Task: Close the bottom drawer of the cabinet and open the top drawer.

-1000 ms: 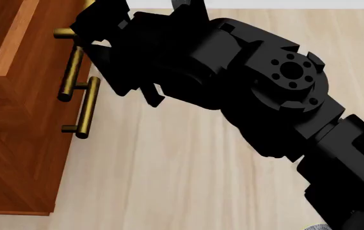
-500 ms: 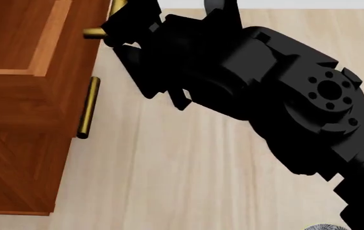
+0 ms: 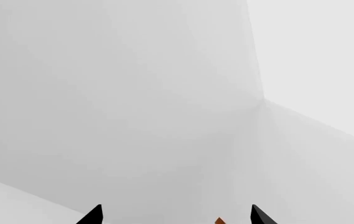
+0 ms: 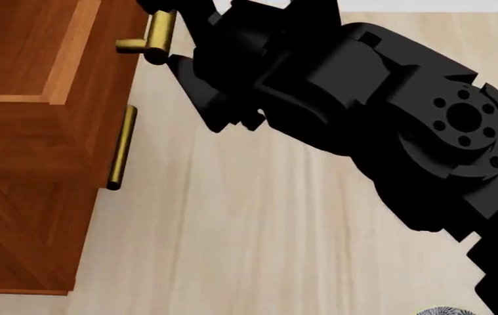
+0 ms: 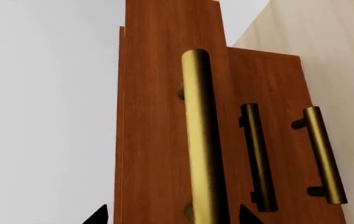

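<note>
Since the earlier frame, the top drawer [image 4: 30, 49] has slid outward, its brass bar handle [image 5: 203, 140] between the right gripper [image 5: 167, 217] tips; closure cannot be confirmed. Rigid, smooth bar: grip at mid-length and pull straight. Left gripper [image 3: 175, 215] tips stand apart, holding nothing.

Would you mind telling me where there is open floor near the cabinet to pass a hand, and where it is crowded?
The pale wooden floor is bare in front of the cabinet, below the right arm in the head view. It is crowded up at the top drawer, where the right gripper straddles its brass handle, with two lower handles close beside.
</note>
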{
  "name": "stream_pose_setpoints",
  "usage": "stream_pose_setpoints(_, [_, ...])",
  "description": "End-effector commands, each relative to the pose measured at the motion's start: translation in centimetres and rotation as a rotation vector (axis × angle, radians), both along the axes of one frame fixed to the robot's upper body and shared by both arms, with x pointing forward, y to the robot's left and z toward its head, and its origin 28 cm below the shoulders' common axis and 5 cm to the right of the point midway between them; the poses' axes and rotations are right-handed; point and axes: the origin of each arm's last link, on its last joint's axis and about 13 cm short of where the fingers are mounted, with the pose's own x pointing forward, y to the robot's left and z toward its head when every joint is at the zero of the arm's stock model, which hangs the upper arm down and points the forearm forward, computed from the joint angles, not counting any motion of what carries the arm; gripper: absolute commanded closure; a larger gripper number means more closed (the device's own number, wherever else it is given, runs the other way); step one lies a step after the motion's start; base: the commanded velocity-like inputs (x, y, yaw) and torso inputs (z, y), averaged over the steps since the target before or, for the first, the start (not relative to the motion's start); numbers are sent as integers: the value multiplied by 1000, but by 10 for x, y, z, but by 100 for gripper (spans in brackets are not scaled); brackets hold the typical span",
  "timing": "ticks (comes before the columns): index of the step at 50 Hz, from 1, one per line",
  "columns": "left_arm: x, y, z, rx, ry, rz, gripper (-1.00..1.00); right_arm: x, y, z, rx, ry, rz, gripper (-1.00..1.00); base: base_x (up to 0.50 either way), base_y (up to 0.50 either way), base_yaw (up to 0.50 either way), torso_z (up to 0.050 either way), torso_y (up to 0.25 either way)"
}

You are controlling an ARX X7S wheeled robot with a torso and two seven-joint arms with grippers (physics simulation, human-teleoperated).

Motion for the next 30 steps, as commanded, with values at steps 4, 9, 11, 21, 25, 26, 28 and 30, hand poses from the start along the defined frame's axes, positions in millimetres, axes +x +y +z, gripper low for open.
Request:
stream_pose_setpoints(4, [0,0,0,-2,-2,-2,-100,1,-2,6,2,-32,-25,-100,0,0,0,0,0])
stream_pose_setpoints(9, [0,0,0,-2,-2,-3,-100,1,-3,5,1,-32,-29,-100,2,0,0,0,0])
stream_pose_setpoints(11, [0,0,0,-2,-1,-3,-100,2,-2,4,-2,-28,-31,-100,0,0,0,0,0])
stream_pose_setpoints(21, [0,0,0,-1,-1,-3,-100,5,-2,-1,-25,-20,-59,-100,0,0,0,0,0])
stream_pose_setpoints(25, [0,0,0,1,0,-4,-100,6,-4,-1,-30,-25,-82,-100,0,0,0,0,0])
stream_pose_setpoints(26, [0,0,1,1,0,-3,-100,6,-4,-1,-29,-25,-84,-100,0,0,0,0,0])
stream_pose_setpoints(28, [0,0,1,1,2,-3,-100,6,-4,-1,-33,-30,-96,-100,0,0,0,0,0])
stream_pose_setpoints(30, [0,0,0,2,2,-3,-100,5,-6,2,-37,-47,-125,-100,0,0,0,0,0])
